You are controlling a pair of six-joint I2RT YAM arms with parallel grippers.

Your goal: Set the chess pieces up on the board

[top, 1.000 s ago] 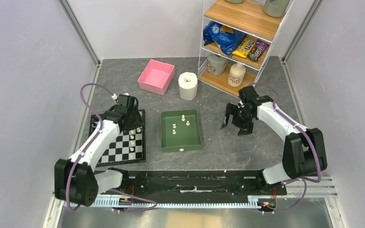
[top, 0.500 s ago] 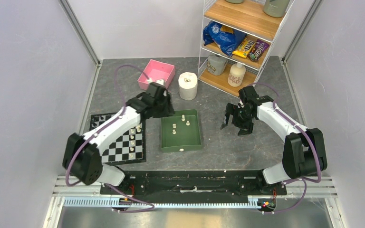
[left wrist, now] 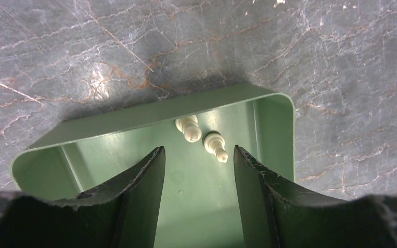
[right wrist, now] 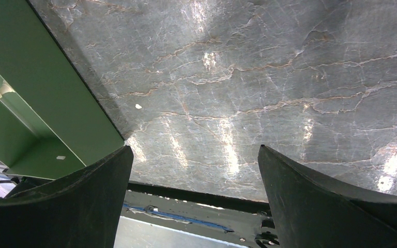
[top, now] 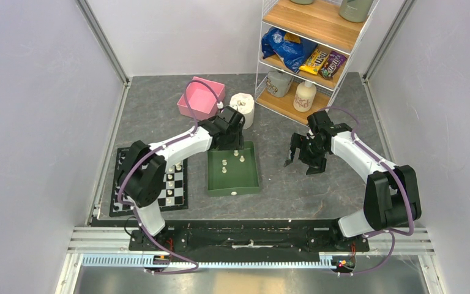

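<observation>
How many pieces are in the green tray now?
5 pieces: two by the green tray's far wall below the left gripper, two mid-tray, one at the near wall. The gripper may hide more.

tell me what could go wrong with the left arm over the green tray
1. The two chess pieces sit close together just ahead of the open left gripper; closing could catch both or knock one away.
2. They lie near the far wall of the green tray; a finger might strike it.
</observation>
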